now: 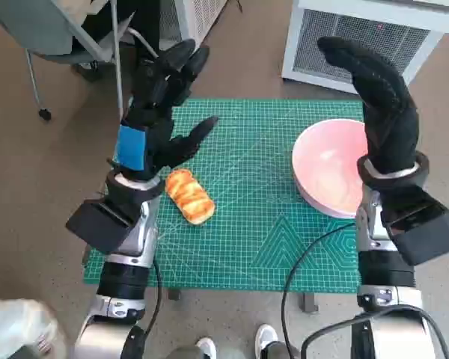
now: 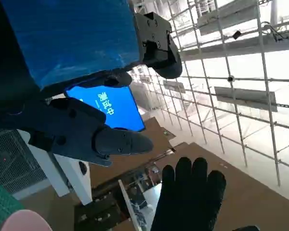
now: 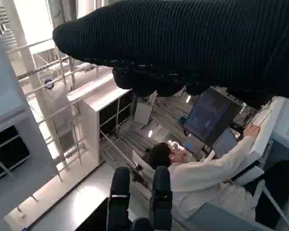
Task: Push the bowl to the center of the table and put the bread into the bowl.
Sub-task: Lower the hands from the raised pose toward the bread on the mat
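Head view: the left hand (image 1: 159, 112) is raised above the left part of the table (image 1: 247, 254), which is covered with a green mat. Its fingers are spread apart and hold nothing. The bread (image 1: 188, 195) lies on the mat just below this hand, on the side of the wrist, and does not touch it. To the right of the bread there is a free part of the mat, and then the pink bowl (image 1: 325, 176) stands near the right edge of the table. The right hand (image 1: 382, 101) is lifted above the far right side of the bowl, with the fingers stretched forward and nothing in them. The glove does not touch the rim.

In the left wrist view the black fingers (image 2: 86, 132) are open in the air, and the tips of the gloved right hand (image 2: 190, 195) are seen beyond them. In the right wrist view a person (image 3: 207, 178) sits at a desk with a monitor.
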`<state>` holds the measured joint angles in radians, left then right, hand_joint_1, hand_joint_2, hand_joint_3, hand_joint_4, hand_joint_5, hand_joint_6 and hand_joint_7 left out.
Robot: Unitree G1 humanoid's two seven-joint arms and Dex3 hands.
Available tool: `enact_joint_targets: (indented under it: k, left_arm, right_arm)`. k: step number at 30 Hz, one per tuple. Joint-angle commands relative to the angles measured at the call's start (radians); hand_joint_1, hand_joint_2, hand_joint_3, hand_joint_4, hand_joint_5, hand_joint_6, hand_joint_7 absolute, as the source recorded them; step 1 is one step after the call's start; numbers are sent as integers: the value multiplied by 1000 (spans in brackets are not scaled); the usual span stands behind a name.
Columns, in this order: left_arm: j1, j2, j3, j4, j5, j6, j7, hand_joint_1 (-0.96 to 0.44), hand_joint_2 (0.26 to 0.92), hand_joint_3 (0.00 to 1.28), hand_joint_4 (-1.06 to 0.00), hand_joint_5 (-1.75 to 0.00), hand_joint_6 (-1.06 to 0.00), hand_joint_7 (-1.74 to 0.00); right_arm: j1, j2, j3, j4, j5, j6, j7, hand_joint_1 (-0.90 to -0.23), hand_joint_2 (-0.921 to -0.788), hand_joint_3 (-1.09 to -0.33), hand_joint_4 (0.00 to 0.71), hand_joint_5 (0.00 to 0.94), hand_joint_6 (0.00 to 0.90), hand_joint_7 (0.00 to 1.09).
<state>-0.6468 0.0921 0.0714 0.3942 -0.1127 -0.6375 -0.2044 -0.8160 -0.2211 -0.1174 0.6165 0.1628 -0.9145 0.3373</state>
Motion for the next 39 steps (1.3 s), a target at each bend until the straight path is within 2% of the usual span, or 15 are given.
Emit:
enact_joint_targets:
  k: [1,14,24,28,32,36,39]
  left_arm:
    - [-18,8,3,11,2,-14,-4,-273,921,206,-467,-68,-175,-651]
    - [-24,11,4,13,-5,-13,-12,-272,921,203,-461,-64,-173,-656]
    - [-26,8,4,20,-7,-17,-16,-264,921,203,-458,-62,-171,-659]
    - [-25,8,4,24,-9,-19,-18,-264,921,203,-457,-62,-170,-660]
    - [-21,9,5,23,-8,-21,-19,-264,921,202,-456,-60,-171,-660]
    - [-19,12,7,24,-7,-22,-19,-266,921,202,-448,-56,-171,-661]
    - [-16,16,9,26,-10,-22,-22,-271,921,204,-444,-53,-170,-661]
  right_arm:
    - [27,-4,-2,-9,10,9,8,-558,-921,-770,263,0,312,32]
    - [30,-6,-4,-6,-8,0,-2,-550,-921,-771,268,2,315,33]
    - [35,-21,-14,8,-3,-8,3,-549,-921,-771,268,1,315,32]
    - [40,-44,-30,30,15,-19,16,-549,-921,-771,266,1,315,32]
    - [41,-82,-65,93,47,-40,39,-546,-921,-777,253,5,310,29]
    - [35,-118,-106,178,47,-68,25,-546,-921,-788,241,8,302,25]
    - [36,-148,-147,249,32,-76,-21,-551,-921,-791,240,9,301,25]
